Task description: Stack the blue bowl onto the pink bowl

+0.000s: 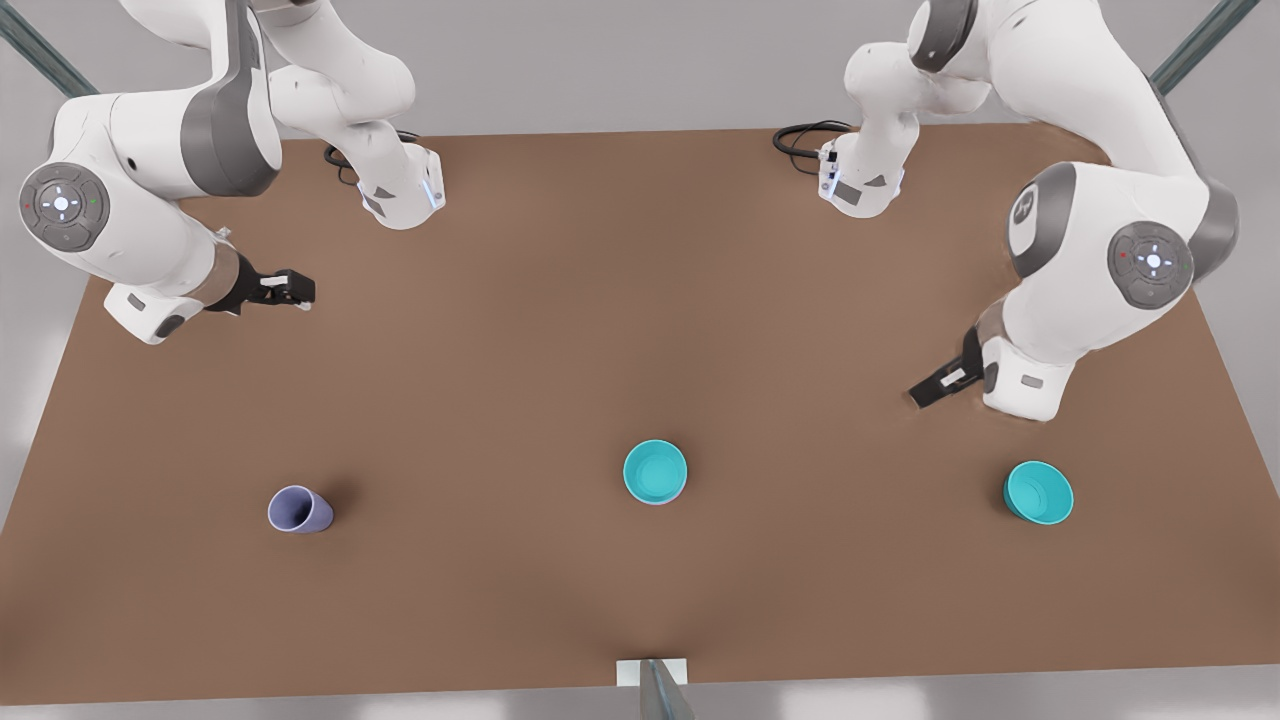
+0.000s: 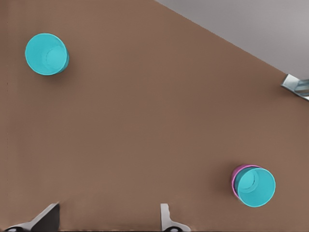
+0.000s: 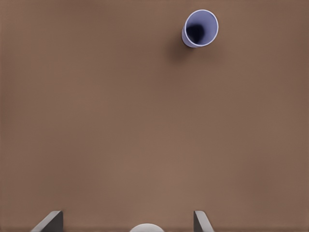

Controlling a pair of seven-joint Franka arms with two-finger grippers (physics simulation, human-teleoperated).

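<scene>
The blue bowl [image 1: 655, 470] [image 2: 255, 186] sits upright near the middle of the brown table, nested in the pink bowl [image 2: 234, 178]. Only a thin pink sliver of that bowl's rim and side peeks out beside it. My left gripper [image 1: 925, 388] [image 2: 106, 220] hangs above the table at the front view's right, between the two turquoise bowls, open and holding nothing. Far off at the front view's left, my right gripper [image 1: 290, 290] [image 3: 126, 221] waits, also open and holding nothing.
A second turquoise bowl [image 1: 1038, 492] [image 2: 46, 53] stands alone at the front view's right. A lavender cup [image 1: 300, 510] [image 3: 199, 28] stands at the left. A metal post [image 1: 655, 688] [image 2: 297, 87] rises at the near table edge. Both arm bases with cables occupy the far edge.
</scene>
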